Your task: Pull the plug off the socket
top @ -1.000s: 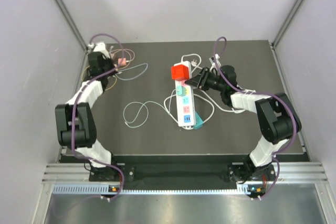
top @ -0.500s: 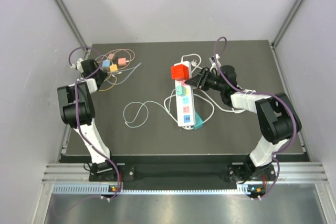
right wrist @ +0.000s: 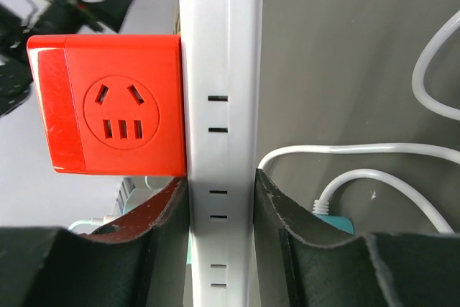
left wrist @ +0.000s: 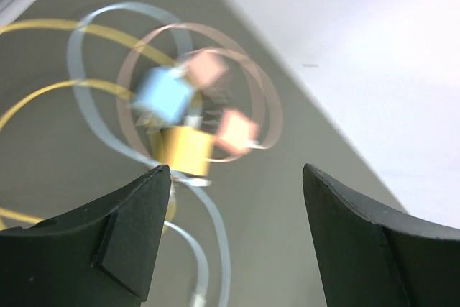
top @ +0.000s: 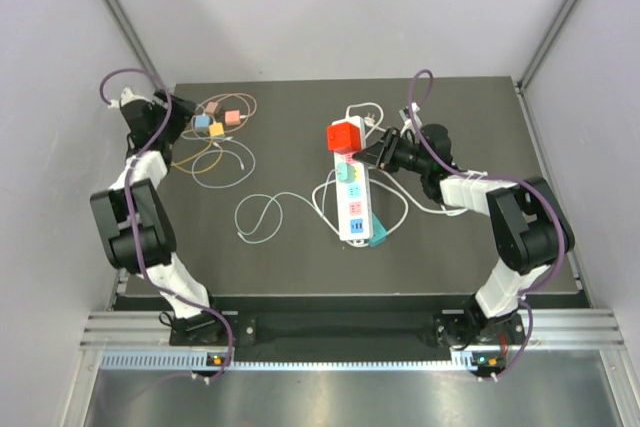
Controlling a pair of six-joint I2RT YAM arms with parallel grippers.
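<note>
The socket is a white power strip [top: 352, 202] lying lengthwise mid-table. A red cube plug [top: 344, 136] sits in its far end, and a small teal plug sits next to it. My right gripper [top: 380, 154] is shut on the strip's far end from the right. In the right wrist view its fingers [right wrist: 165, 210] clamp both sides of the strip [right wrist: 219, 141], just below the red plug [right wrist: 115, 113]. My left gripper [top: 165, 112] is open at the far left, empty. Its wrist view shows the left gripper [left wrist: 236, 174] above loose blue [left wrist: 167, 94], yellow [left wrist: 184, 147] and pink [left wrist: 237, 131] plugs.
Those loose plugs and their thin coloured cables form a pile [top: 215, 127] at the far left of the table. White cable loops [top: 262, 215] trail left of the strip and around its near end, where a teal plug [top: 376, 237] sticks out. Walls close in on both sides.
My left gripper has opened and drawn back to the left, away from the pile of small plugs, with its arm swinging outward. The right gripper and the strip have not moved.
</note>
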